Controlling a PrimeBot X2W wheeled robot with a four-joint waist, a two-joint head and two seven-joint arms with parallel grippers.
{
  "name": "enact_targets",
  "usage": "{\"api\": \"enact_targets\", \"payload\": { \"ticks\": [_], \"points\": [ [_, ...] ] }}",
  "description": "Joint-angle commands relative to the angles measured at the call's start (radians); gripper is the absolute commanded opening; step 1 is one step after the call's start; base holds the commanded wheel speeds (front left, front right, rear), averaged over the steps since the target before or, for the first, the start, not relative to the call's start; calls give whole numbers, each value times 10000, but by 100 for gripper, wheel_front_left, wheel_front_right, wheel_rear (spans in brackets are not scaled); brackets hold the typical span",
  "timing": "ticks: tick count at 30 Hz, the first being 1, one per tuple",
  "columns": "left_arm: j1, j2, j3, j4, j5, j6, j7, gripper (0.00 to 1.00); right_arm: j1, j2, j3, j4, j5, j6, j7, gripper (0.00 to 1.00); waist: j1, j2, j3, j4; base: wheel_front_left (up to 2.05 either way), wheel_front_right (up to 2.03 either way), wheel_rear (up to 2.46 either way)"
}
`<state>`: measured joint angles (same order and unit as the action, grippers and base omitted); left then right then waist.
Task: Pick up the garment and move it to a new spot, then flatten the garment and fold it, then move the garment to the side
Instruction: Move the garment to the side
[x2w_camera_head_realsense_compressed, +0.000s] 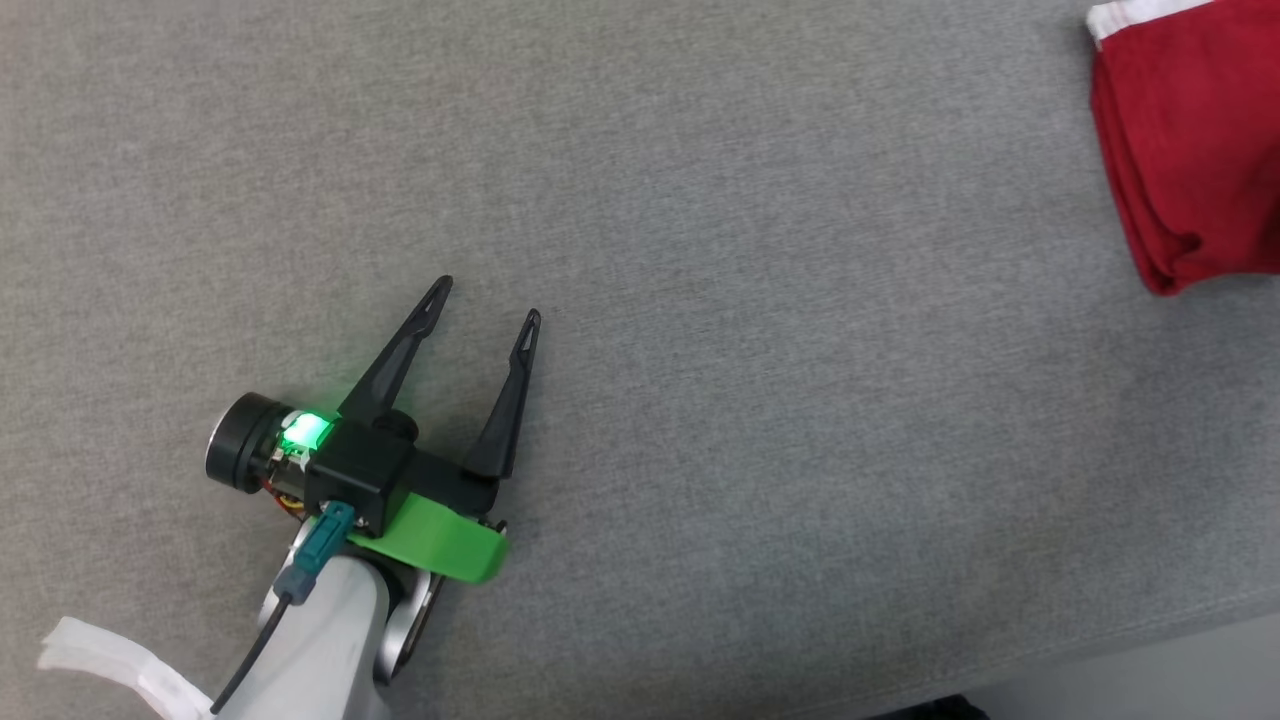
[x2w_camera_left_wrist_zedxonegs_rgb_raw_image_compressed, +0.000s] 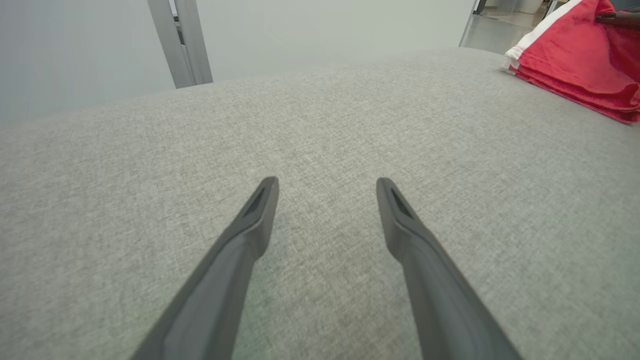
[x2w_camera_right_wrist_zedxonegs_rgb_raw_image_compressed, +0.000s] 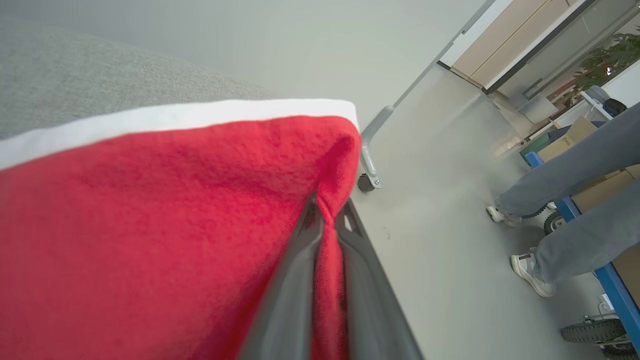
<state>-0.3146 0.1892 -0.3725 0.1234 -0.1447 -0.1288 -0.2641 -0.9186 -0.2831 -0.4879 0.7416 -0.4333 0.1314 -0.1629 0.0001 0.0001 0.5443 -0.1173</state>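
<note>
Garment (x2w_camera_head_realsense_compressed: 1190, 150), red with a white band along one edge, is seen lying toward the far right of the grey tabletop (x2w_camera_head_realsense_compressed: 700, 400), close to the edge beyond which the floor is visible in the right wrist view. It is stacked in several layers, so the flattening and folding are judged to be done, and the last step, moving it to the side, is judged to be under way or nearly finished. What is left appears to be setting it down fully, letting go and drawing the arm away. A raised fold at the corner of the cloth is pinched between the closed jaws of the right gripper (x2w_camera_right_wrist_zedxonegs_rgb_raw_image_compressed: 330, 210). The left gripper (x2w_camera_head_realsense_compressed: 488, 300) is held over the bare near left part of the tabletop, well apart from the cloth, with its jaws spread wide and nothing between them. One garment and two grippers are counted. On the floor past the edge, one person's two legs (x2w_camera_right_wrist_zedxonegs_rgb_raw_image_compressed: 575, 165) in grey trousers and white shoes can be made out.
</note>
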Motion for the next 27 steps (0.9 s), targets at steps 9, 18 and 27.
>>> {"api": "enact_targets", "payload": {
  "ticks": [9,18,27],
  "points": [
    [-199,-136,131,237,-58,-24,2,100,-360,220,-1515,-800,-1004,-17,-539,100,-1,-1,247,661,0,0,0],
    [370,-487,777,654,123,-25,-2,100,-267,1506,3,-1324,-162,-17,-1022,100,-1,-1,-1020,698,0,0,0],
    [789,-928,2193,1230,326,-23,-2,100,1553,2212,2444,-2308,2038,-15,-1025,100,-1,-1,-2243,1046,0,0,0]
  ]
}}
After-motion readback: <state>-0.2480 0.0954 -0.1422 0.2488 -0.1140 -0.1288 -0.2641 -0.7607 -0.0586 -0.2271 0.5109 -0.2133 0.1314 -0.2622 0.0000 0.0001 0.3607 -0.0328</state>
